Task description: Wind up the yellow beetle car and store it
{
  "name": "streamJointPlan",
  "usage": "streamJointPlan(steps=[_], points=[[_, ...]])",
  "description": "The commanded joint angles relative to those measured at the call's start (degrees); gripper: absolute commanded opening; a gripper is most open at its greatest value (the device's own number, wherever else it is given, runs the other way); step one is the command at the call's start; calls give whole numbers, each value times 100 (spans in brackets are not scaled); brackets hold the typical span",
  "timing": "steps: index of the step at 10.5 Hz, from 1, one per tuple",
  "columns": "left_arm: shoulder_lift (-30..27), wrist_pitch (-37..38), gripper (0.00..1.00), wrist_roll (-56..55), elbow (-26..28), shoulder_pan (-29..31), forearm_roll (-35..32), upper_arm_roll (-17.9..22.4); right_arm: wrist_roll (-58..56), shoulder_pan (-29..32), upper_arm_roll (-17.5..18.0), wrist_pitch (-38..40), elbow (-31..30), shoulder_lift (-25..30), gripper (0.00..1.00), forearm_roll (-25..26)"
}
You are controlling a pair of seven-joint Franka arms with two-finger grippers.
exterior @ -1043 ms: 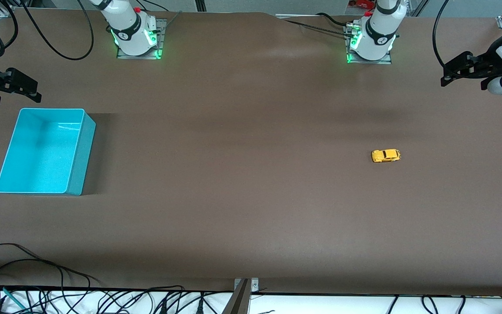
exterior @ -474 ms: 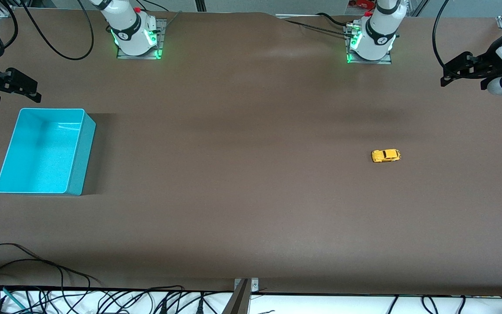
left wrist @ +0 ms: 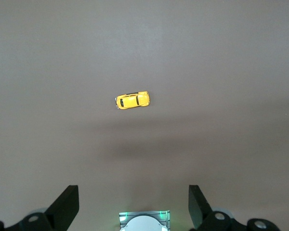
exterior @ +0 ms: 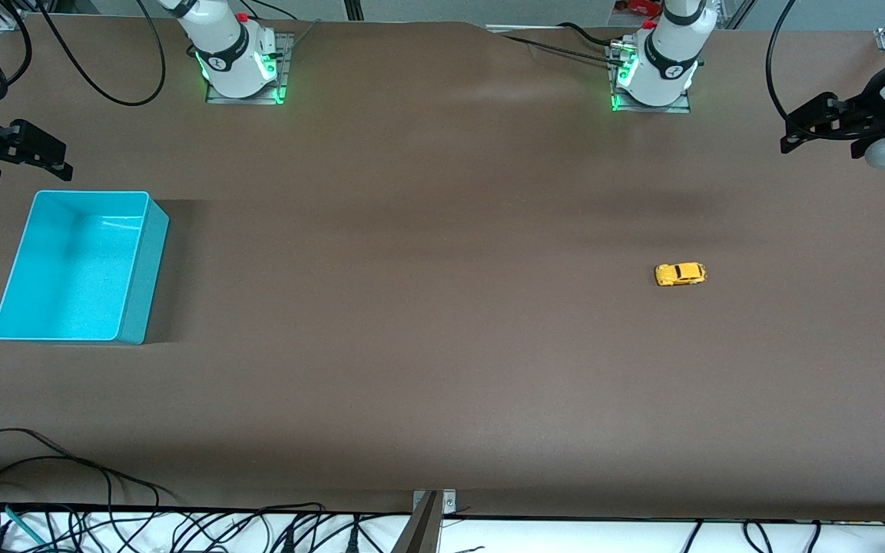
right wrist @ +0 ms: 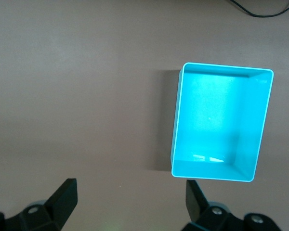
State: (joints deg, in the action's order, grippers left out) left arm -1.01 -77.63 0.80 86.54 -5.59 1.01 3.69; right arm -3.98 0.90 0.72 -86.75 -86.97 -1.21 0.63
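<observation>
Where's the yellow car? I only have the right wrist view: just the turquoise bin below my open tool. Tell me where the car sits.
Observer: The yellow beetle car stands on bare table toward the left arm's end, well apart from the turquoise bin.
Operator: Report the left tool.
Observer: The left tool is open and empty, up in the air over the left arm's end of the table, apart from the car.
Operator: Give me the car's pose.
Observer: It is upright, roof up, with nothing touching it.
</observation>
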Motion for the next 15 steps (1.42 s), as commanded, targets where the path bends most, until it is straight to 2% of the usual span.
streamJointPlan(steps=[1,15], points=[[22,90,100,-36,-76,67,48,-9,82,95,78,35,84,-2,100,-54],[22,107,100,-27,-67,102,48,-9,73,103,60,44,75,-11,100,-63]])
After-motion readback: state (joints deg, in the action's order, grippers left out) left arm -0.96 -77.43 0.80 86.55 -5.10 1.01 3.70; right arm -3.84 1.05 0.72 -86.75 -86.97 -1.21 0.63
